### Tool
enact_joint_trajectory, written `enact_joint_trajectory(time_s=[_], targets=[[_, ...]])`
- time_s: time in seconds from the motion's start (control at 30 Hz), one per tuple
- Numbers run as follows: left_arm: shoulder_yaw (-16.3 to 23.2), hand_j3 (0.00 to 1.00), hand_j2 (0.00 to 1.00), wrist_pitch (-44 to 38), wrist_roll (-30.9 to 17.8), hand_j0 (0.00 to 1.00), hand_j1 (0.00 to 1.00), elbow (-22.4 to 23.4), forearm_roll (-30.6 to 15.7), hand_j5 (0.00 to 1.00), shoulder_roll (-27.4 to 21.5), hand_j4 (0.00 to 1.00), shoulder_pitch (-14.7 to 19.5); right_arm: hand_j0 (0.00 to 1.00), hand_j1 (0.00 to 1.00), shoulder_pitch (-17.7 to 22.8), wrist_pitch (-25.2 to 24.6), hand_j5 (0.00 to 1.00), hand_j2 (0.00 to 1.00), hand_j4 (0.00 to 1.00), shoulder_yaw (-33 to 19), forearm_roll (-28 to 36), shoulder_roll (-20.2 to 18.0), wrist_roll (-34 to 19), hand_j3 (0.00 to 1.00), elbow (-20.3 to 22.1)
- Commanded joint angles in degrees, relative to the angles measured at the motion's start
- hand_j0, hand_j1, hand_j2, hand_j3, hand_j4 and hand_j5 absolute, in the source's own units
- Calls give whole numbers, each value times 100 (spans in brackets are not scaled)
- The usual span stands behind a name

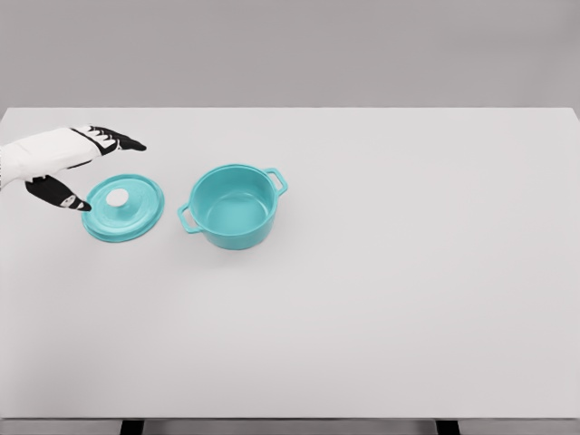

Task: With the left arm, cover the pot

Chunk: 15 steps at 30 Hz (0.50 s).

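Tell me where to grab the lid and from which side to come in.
Grip the white knob in the middle of the lid, coming down from above. The lid lies flat on the table with its knob up, so its thin rim likely offers little hold. The left hand, fingers open, hovers at its left edge.

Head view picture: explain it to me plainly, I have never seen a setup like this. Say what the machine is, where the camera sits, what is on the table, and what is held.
This is a simulator's render, seen from a camera on a humanoid robot's head, looking down at a white table. The white and black shape at the left is the robot's left hand, fingers spread, holding nothing. Just beside it a teal lid with a white knob lies flat on the table. To the lid's right stands an open, empty teal pot with two handles. The right arm is not in view.
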State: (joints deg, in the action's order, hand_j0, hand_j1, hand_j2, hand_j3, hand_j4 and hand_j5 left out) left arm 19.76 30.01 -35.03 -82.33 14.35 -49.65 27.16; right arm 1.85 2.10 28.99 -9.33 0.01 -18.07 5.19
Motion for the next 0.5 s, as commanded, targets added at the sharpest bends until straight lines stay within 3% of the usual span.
enact_joint_trajectory(time_s=[0.0, 0.03, 0.1, 0.13, 0.23, 0.33, 0.47], targets=[[19, 100, 100, 58, 3, 100, 100, -2, -37, 100, 16, 100, 0, 100, 100, 0, 1, 100, 100, 100, 1, 2, -1, -4, 100, -1], [281, 100, 100, 66, 3, 100, 100, -2, -90, 100, -62, 100, 70, 100, 100, 0, 1, 100, 100, 100, 1, 2, -1, -4, 100, -1], [1415, 100, 100, 67, 3, 100, 100, -3, -99, 100, -888, 100, 834, 100, 100, 0, 1, 100, 100, 100, 1, 2, -1, 5, 100, -1], [1758, 100, 100, 66, 3, 100, 100, -11, -134, 100, -994, 100, 1220, 100, 100, 0, 1, 100, 100, 100, 1, 2, -1, 5, 100, -1], [2189, 100, 100, 84, 3, 100, 100, 85, -143, 100, -994, 100, 1626, 100, 100, 0, 1, 100, 100, 100, 1, 2, -1, 5, 100, -1], [2339, 100, 100, 14, 3, 100, 100, 138, -160, 100, -924, 100, 1731, 100, 100, 0, 1, 100, 100, 100, 1, 2, -1, 5, 100, -1], [2752, 100, 100, -145, 3, 100, 100, 867, -125, 100, -344, 100, 1978, 100, 100, 0, 1, 100, 100, 100, 1, 2, -1, 5, 100, -1]])
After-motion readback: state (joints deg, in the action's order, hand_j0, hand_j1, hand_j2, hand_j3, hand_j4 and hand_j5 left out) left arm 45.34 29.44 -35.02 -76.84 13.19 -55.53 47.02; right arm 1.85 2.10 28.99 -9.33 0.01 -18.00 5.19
